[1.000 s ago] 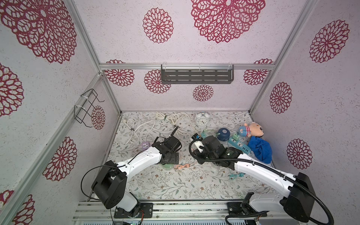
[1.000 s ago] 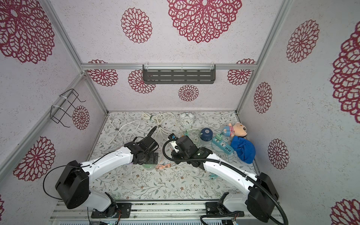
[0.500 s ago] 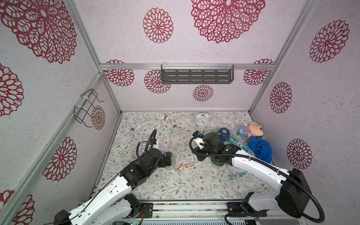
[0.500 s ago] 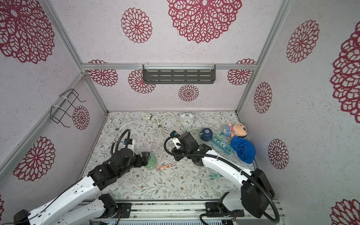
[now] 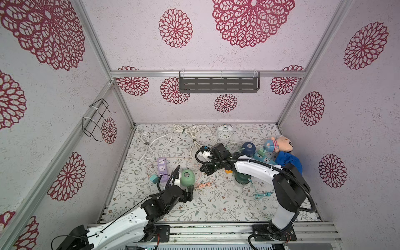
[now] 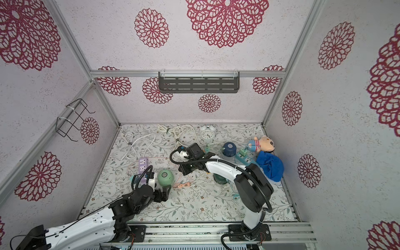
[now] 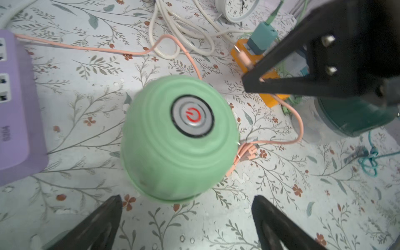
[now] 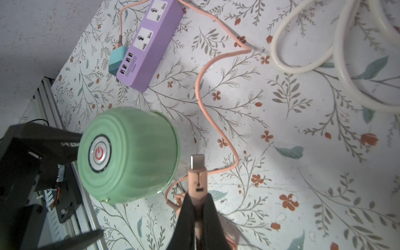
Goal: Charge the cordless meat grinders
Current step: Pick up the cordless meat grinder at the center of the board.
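Grinders: three, the mint green grinder (image 5: pixel 187 178), the navy blue grinder (image 5: pixel 249 149) and the dark green grinder (image 5: pixel 242 178), all upright on the desk (image 5: pixel 216 205).
Power strips: three, the purple strip (image 5: pixel 162 165), the orange strip (image 7: pixel 271 100) and the blue-green strip (image 5: pixel 265 159).
Other items: one alarm clock (image 5: pixel 224 133), one plush doll (image 5: pixel 281 146), one blue cloth (image 5: pixel 289 162).
Left fingers (image 7: pixel 104 220): spread wide, holding nothing.
Mint green grinder and left fingers: it stands just beyond the tips, not between them and apart from both, near the purple strip's end.
Right fingers (image 8: pixel 188 216): pinched together on the pink plug (image 8: pixel 197 171), whose metal tip is still in the air, several cm away from the mint green grinder.
Hidden: in both top views the right arm covers part of the dark green grinder and most of the orange strip. The mint green grinder's socket cannot be made out.
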Available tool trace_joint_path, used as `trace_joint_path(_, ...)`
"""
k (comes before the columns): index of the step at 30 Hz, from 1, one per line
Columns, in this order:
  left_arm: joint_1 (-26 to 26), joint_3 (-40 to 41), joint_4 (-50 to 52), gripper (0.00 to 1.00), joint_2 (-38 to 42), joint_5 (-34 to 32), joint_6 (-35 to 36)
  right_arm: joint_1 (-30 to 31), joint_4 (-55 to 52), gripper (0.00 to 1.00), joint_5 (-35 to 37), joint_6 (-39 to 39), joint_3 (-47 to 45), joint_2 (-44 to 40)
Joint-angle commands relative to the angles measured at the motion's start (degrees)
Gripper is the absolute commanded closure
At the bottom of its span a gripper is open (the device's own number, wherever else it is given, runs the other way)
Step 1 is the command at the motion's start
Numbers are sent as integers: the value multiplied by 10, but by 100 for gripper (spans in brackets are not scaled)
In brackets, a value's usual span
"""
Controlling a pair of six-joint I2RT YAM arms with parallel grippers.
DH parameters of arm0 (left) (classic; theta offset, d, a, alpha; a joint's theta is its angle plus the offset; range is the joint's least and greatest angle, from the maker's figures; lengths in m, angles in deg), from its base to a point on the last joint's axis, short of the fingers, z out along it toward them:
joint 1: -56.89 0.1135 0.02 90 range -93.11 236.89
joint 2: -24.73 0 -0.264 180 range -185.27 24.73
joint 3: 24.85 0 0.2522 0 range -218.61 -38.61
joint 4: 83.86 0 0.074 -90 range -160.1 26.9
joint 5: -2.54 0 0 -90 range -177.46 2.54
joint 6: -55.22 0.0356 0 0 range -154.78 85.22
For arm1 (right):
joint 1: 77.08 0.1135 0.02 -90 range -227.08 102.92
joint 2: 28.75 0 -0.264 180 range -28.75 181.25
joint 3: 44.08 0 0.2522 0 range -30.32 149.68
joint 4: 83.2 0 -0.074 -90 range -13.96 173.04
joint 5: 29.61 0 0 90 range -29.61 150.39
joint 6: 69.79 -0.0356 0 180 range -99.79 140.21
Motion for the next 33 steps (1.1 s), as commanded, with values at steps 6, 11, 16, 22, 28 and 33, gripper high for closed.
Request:
trace_joint_path(6,-69,48,-108,3,-16,-95,4,9,-11,100,-26,6,77,18)
trace_joint_path(11,-67,70,-151,3,-35,-100,39,16,-31,100,-43,16,136,60)
trace_joint_path(16,-64,115,-304,3,-91,-114,86,26,-51,100,-56,21,194,116)
trace_joint_path(22,-16,132,-444,3,-177,-67,143,33,-67,100,-75,23,241,167)
trace_joint_path(28,32,145,-562,3,-260,-26,165,34,-73,100,-88,23,253,197)
trace_joint_path(33,46,135,-596,3,-312,-10,183,35,-78,100,-95,24,253,212)
